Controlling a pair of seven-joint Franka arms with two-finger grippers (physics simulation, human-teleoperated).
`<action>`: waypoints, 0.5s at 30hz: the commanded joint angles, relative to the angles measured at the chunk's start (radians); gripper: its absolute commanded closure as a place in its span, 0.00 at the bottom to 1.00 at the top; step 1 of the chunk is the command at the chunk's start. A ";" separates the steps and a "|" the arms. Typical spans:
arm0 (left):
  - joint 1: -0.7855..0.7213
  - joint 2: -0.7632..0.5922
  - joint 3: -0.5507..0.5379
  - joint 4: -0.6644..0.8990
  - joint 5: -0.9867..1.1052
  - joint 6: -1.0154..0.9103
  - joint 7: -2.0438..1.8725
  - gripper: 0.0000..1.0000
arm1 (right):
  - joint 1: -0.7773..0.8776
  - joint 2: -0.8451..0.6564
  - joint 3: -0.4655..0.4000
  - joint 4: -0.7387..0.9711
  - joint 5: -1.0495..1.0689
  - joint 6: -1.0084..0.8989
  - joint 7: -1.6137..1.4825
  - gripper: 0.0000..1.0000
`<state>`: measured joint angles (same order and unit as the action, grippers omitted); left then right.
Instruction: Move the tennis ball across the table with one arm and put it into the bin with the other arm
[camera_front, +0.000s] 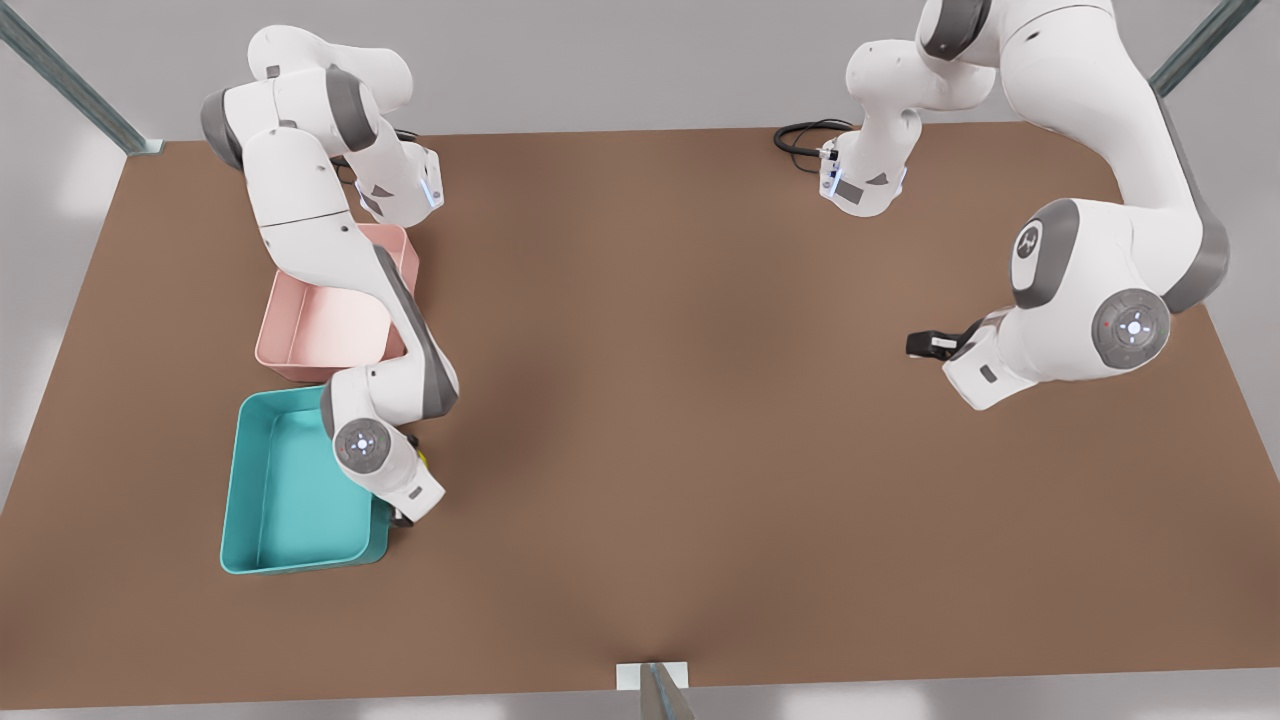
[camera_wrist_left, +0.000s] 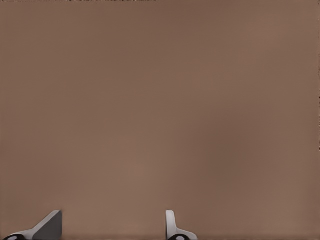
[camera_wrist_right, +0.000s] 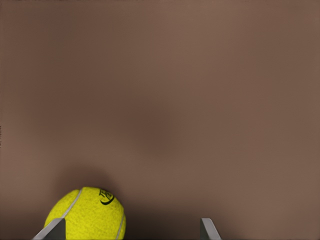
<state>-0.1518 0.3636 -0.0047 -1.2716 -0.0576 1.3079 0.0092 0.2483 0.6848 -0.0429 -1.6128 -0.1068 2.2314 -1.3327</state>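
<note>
Now, right pincer (camera_wrist_right: 131, 230) spread above the small yellow-green tennis ball (camera_wrist_right: 87, 214).
Left pincer (camera_wrist_left: 112, 227) spread over bare matte brown bench (camera_wrist_left: 160, 100), waiting.

Front view: high above, looking steeply down on the whole table (camera_front: 700, 400), both arms and the two bins. Left wrist view: close over bare tabletop (camera_wrist_left: 160, 100), facing down past its fingertips (camera_wrist_left: 50, 225). Right wrist view: equally close, facing down on tabletop and the ball (camera_wrist_right: 87, 215). Shared by all three: the brown tabletop.
</note>
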 joint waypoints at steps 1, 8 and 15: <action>-0.006 -0.005 0.000 0.005 0.004 -0.006 -0.038 0.00 | -0.003 -0.010 0.000 -0.018 0.032 0.045 -0.298 0.00; 0.055 -0.008 0.003 0.024 0.004 0.068 -0.051 0.00 | -0.014 -0.021 -0.008 -0.076 0.072 0.096 -0.247 0.00; 0.060 0.003 0.005 0.021 0.005 0.063 -0.052 0.00 | -0.021 -0.011 -0.009 -0.084 0.075 0.096 -0.235 0.00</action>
<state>-0.0921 0.3672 -0.0001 -1.2506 -0.0549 1.3638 -0.0193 0.2286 0.6745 -0.0519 -1.6964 -0.0350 2.3178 -1.4711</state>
